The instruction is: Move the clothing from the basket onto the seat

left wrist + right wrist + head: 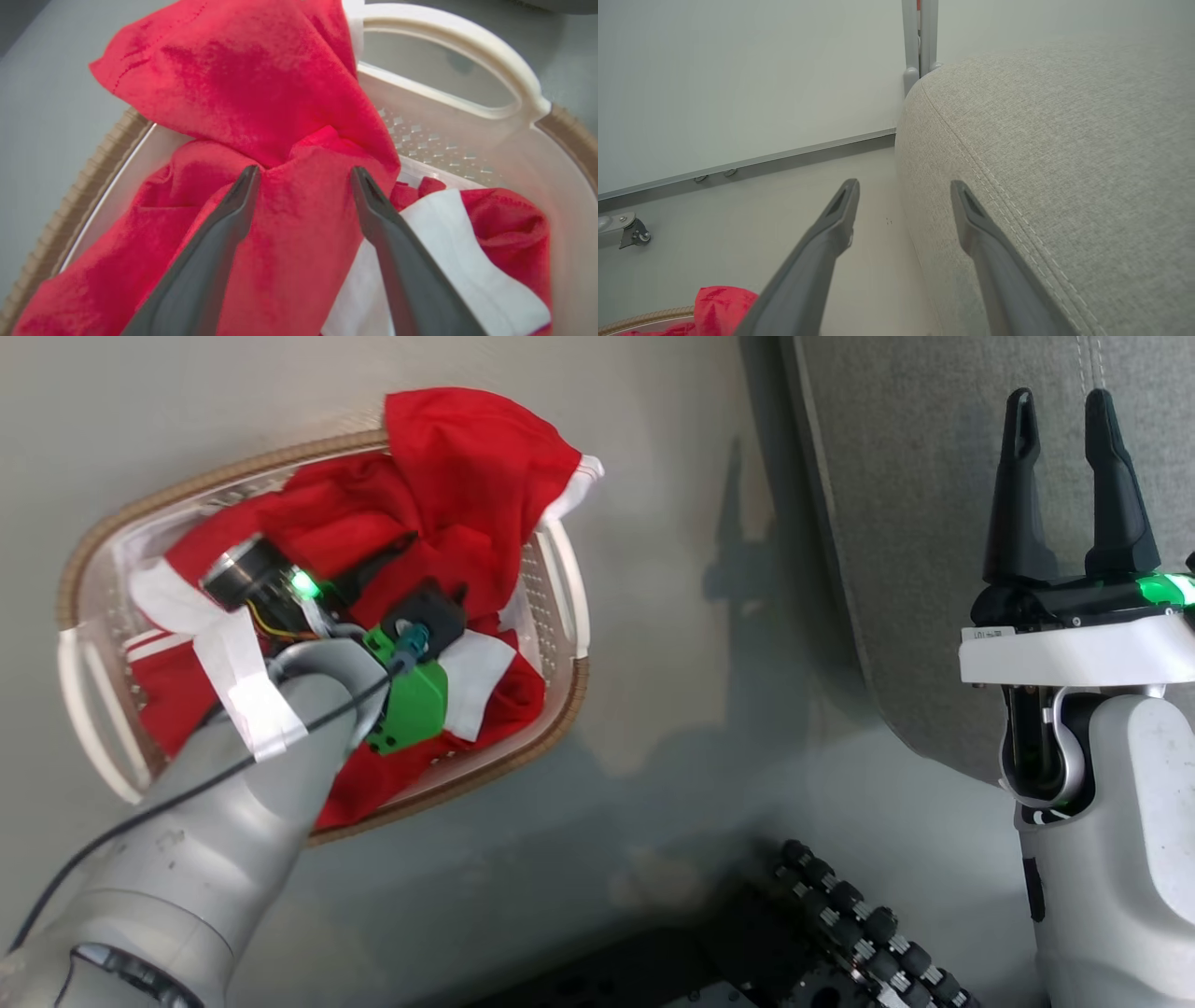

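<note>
The left hand [303, 175] is in the basket [448, 140], fingers apart astride a raised fold of clothing [243, 93]. The right hand [1060, 401], likewise apart and empty, hangs well outside the basket.

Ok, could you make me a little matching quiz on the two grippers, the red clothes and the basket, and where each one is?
Things:
1. left gripper
2. right gripper
3. clothing
4. basket

Places:
a. standing on the floor
b. open, next to the grey seat
c. heaped in the basket
d. open, over the red cloth

Pairs: 1-d, 2-b, 3-c, 4-a
</note>
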Tool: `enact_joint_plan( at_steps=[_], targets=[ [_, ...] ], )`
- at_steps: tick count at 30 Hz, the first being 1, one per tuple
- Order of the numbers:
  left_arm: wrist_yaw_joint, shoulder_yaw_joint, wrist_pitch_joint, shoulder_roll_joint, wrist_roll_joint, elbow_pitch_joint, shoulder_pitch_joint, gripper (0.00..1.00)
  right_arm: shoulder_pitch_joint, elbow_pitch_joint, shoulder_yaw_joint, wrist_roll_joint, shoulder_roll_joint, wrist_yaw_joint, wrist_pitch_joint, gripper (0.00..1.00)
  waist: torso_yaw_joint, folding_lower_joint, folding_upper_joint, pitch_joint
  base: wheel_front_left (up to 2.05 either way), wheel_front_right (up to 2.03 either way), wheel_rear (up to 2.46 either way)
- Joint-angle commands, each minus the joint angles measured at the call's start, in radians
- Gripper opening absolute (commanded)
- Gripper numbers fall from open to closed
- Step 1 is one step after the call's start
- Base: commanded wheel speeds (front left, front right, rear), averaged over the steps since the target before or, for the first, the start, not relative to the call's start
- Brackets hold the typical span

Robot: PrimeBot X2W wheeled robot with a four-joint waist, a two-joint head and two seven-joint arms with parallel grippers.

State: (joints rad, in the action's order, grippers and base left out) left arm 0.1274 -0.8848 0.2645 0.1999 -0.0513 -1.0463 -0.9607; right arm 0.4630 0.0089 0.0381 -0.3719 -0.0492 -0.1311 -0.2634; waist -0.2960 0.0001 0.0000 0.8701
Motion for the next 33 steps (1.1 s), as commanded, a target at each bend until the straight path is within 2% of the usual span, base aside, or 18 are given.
enact_joint_plan(
  at_steps=[1, 8, 9, 10, 12, 13, 24, 33],
  targets=[
    [-0.014, 0.001, -0.002, 0.005, 0.003, -0.017, -0.03, 1.0, 0.01, -0.002, -0.001, -0.007, -0.002, 0.001, -0.002, 1.0, -0.04, -0.0001, 0.0, 0.042, 0.0, 0.0, 0.0],
    [-0.025, -0.005, -0.075, -0.018, -0.008, -0.119, -0.068, 1.0, 0.011, 0.004, -0.009, -0.013, -0.002, 0.001, -0.002, 1.0, -0.042, -0.0001, 0.0, 0.045, 0.0, 0.0, 0.0],
    [-0.028, -0.002, -0.084, -0.024, -0.012, -0.131, -0.071, 0.94, 0.009, 0.004, -0.01, -0.012, -0.002, 0.001, -0.002, 1.0, -0.04, -0.0001, 0.0, 0.044, 0.0, 0.0, 0.0],
    [-0.032, 0.001, -0.086, -0.028, -0.018, -0.138, -0.074, 0.6, 0.008, 0.004, -0.009, -0.011, -0.002, 0.001, -0.002, 1.0, -0.038, -0.0001, 0.0, 0.043, 0.0, 0.0, 0.0],
    [-0.038, 0.004, -0.078, -0.039, -0.028, -0.147, -0.076, 0.08, 0.006, 0.005, -0.006, -0.005, -0.002, 0.001, -0.002, 1.0, -0.032, -0.0001, 0.0, 0.038, 0.0, 0.0, 0.0],
    [-0.039, 0.005, -0.074, -0.042, -0.033, -0.149, -0.075, 0.0, 0.005, 0.007, -0.003, -0.002, -0.002, 0.001, -0.002, 1.0, -0.028, -0.0001, 0.0, 0.034, 0.0, 0.0, 0.0],
    [-0.03, 0.01, -0.022, -0.084, -0.076, -0.158, -0.014, 0.0, -0.024, 0.028, 0.006, 0.049, -0.003, 0.001, -0.002, 1.0, 0.037, -0.0001, 0.0, -0.084, 0.0, 0.0, 0.0],
    [-0.017, 0.035, 0.001, -0.104, -0.132, -0.028, 0.057, 0.0, -0.09, 0.066, 0.04, 0.131, -0.003, 0.001, -0.002, 1.0, 0.124, -0.0001, 0.0, -0.279, 0.0, 0.0, 0.0]
  ],
)
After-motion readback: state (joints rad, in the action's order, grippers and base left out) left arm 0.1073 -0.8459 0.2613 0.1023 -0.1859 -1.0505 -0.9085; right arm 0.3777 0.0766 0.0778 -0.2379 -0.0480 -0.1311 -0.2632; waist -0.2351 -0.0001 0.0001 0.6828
